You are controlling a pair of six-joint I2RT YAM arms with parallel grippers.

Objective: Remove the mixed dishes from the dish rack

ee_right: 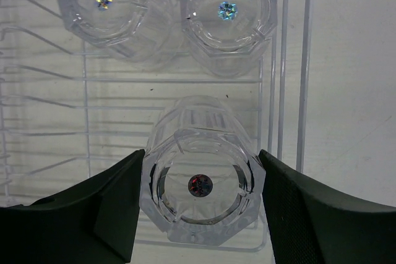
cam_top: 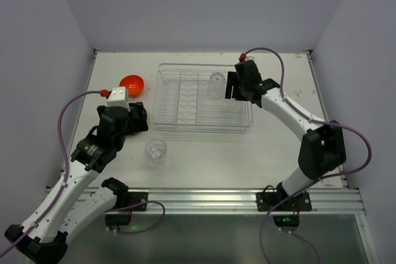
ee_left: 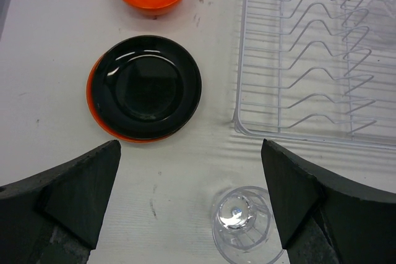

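Right wrist view: your right gripper [ee_right: 202, 174] has both fingers pressed against the sides of a clear tumbler [ee_right: 201, 143] lifted above the dish rack [ee_right: 289, 60]. Expect it to be light, rigid, slick and breakable, so grip mid-wall, gently. Your left gripper [ee_left: 190, 149] hangs spread wide, empty.

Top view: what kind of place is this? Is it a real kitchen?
Probably a robot lab, not a kitchen: a left arm and right arm bolted to a rail, plain walls boxing in a white table, one rack of tumblers.
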